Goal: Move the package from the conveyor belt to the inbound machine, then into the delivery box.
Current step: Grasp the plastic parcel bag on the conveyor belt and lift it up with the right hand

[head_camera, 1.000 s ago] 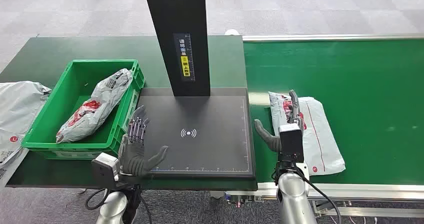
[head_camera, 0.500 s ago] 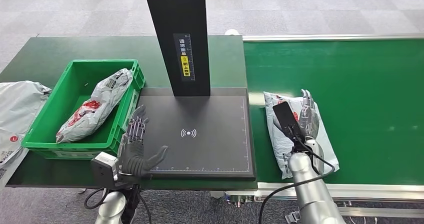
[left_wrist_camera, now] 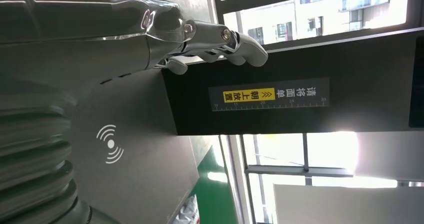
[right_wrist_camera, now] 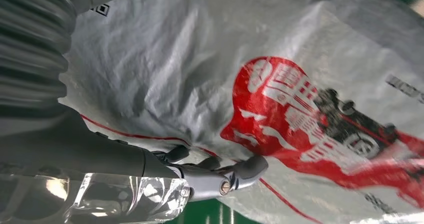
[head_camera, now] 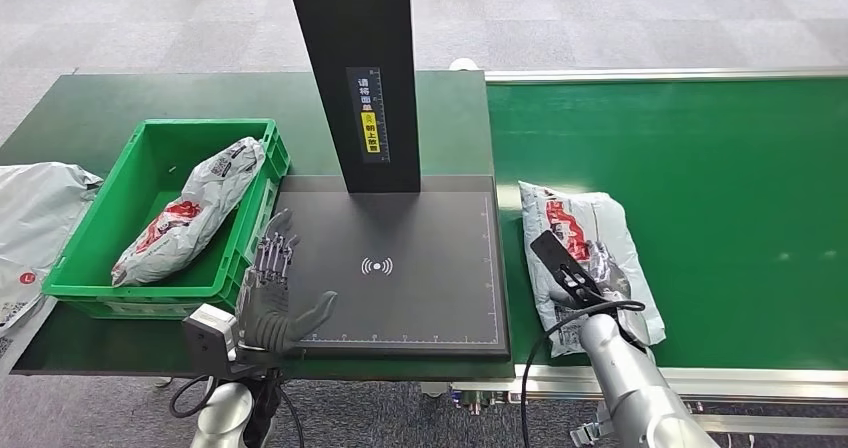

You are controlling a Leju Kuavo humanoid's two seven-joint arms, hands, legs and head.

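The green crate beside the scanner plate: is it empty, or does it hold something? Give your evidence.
Not empty. The green crate holds one crumpled grey package with red print, lying slantwise inside its walls, with bare green floor beside it.

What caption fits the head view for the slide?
Right hand on grey package on green conveyor belt beside black inbound machine.

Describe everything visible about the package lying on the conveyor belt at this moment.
The package is a grey-white plastic mailer bag, crinkled and soft-looking, printed with a red graphic and thin red lines. It lies flat on the green conveyor belt, just right of the inbound machine, its long side running away from the robot. The right hand rests on top of it, fingers against the plastic; whether it grips is unclear.
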